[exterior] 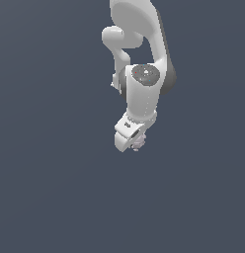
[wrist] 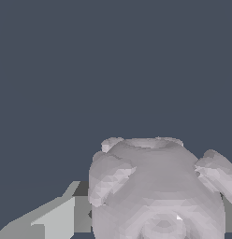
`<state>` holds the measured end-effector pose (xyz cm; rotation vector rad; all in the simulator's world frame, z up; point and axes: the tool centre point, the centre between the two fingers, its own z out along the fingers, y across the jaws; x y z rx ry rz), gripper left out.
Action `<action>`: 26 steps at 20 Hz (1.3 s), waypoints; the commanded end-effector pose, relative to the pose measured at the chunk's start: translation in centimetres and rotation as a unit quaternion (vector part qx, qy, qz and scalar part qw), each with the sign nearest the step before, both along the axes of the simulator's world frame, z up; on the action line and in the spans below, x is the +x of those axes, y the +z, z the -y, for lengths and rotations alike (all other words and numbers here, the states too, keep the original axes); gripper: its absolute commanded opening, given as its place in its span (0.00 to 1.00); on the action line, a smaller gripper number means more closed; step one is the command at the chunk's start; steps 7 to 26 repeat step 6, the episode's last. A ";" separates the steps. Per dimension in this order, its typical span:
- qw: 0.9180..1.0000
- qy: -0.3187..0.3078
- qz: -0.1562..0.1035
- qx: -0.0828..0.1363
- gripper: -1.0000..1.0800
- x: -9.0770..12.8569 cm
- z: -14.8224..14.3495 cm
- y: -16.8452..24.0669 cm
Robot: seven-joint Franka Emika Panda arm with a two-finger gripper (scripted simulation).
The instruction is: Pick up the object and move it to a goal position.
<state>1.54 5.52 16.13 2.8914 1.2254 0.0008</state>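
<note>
The object is a tiny pale grey-pink knobby piece that peeks out under the white gripper near the middle of the exterior view. In the wrist view the object fills the near field, round with protruding nubs, right between the fingers. One grey finger shows beside it; the other is partly hidden behind the object. The gripper looks shut on the object. The white arm reaches down from the top of the exterior view.
A plain dark blue-grey surface fills both views, with no other objects, edges or goal marker in sight.
</note>
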 end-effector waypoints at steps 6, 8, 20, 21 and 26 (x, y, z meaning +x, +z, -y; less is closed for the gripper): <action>1.000 0.000 0.000 0.000 0.00 -0.3 -0.2 1.2; 1.000 0.000 0.000 0.000 0.00 -0.3 -0.2 1.2; 1.000 0.000 0.000 0.000 0.00 -0.3 -0.2 1.2; 1.000 0.000 0.000 0.000 0.00 -0.3 -0.2 1.2; 1.000 0.000 0.000 0.000 0.00 -0.3 -0.2 1.2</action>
